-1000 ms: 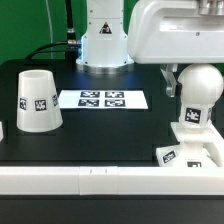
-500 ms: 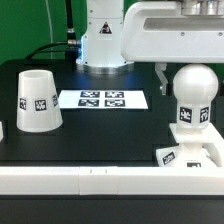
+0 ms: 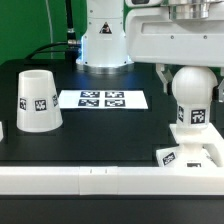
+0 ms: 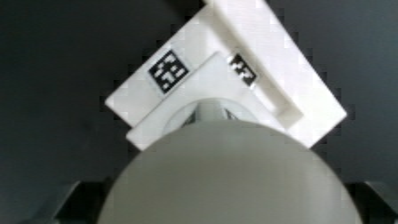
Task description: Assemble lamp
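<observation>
At exterior view's right, bulb (image 3: 191, 92) upright over base (image 3: 192, 152), jaws clamped wide on round head. Risk: stem off centre of base seat, so press jams or tips base; smooth head may slip in grip. Shade (image 3: 37, 100) stands well apart.

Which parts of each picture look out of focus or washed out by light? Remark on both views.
Exterior view: the arm's white casing is glary with little detail, while the shade and marker board tags stay readable. Wrist view: the bulb fills the foreground as a soft grey blur, whereas the base beyond it is sharper, tags legible.
</observation>
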Available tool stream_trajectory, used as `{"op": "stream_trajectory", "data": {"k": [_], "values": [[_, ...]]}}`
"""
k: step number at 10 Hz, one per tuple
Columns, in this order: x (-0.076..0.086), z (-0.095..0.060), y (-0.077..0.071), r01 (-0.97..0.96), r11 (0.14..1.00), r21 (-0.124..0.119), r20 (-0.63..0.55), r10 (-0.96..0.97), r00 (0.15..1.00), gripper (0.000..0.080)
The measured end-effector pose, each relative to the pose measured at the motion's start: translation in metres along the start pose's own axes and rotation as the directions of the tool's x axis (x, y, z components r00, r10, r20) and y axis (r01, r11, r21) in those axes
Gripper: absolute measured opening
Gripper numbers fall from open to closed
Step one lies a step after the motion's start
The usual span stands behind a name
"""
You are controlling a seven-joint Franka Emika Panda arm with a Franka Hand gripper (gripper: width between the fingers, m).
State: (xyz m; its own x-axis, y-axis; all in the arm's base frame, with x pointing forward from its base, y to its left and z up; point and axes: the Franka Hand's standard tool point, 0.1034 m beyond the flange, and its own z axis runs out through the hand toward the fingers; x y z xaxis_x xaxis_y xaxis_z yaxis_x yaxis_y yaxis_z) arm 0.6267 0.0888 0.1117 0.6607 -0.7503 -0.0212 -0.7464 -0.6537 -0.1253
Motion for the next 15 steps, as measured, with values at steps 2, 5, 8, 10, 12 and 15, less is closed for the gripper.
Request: {"op": "stream_trajectory", "data": {"k": [2, 5, 8, 10, 12, 15], "values": [[-0.001, 0.001, -0.003, -0.166, 0.986, 0.015, 0.023, 0.166, 0.986, 0.0578], [-0.004, 0.002, -0.005, -0.31, 0.951, 0.016, 0.036, 0.309, 0.95, 0.0578], [-0.007, 0.002, -0.008, -0.468, 0.884, 0.017, 0.056, 0.466, 0.883, 0.0578], [-0.009, 0.002, -0.009, -0.479, 0.878, 0.018, 0.061, 0.477, 0.877, 0.0635], [-0.009, 0.001, -0.01, -0.395, 0.918, 0.023, 0.059, 0.393, 0.918, 0.0686], [-0.01, 0.001, -0.01, -0.108, 0.993, 0.037, 0.048, 0.106, 0.993, 0.0698]]}}
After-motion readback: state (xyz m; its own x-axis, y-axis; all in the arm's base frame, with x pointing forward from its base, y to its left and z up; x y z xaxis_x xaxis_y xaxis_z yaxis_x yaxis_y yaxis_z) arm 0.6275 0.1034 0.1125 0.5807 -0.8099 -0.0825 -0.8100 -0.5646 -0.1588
